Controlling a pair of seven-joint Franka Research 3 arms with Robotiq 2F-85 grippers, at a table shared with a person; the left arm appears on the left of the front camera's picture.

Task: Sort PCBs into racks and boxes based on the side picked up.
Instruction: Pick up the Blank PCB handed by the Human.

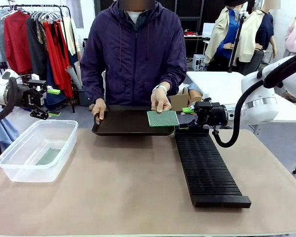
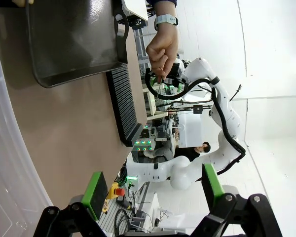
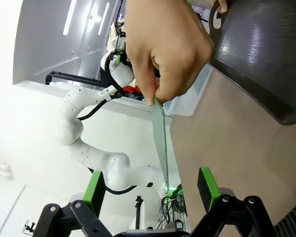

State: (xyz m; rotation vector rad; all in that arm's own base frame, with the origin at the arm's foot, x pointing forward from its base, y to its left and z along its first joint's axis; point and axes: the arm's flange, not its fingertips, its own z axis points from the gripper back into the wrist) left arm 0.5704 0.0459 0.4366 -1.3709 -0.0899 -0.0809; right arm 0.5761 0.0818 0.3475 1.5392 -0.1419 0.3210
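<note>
A person's hand [image 1: 160,101] holds a green PCB [image 1: 163,118] at the right end of a dark tray [image 1: 123,123]. My right gripper [image 1: 186,118] is open just right of that board. In the right wrist view the hand [image 3: 163,49] pinches the PCB [image 3: 161,138] edge-on, and its lower end reaches toward the gap of the open right gripper [image 3: 149,190]. The long black rack [image 1: 207,165] lies below the right gripper. My left gripper [image 1: 52,102] hangs open and empty above the far side of the clear box [image 1: 34,148], where another PCB [image 1: 49,156] lies. The left gripper [image 2: 153,190] holds nothing.
The person's other hand [image 1: 98,111] grips the tray's left end. In the left wrist view the tray [image 2: 74,39], the rack [image 2: 123,106] and the box wall [image 2: 5,148] lie ahead. A tan mat [image 1: 128,187] covers the table.
</note>
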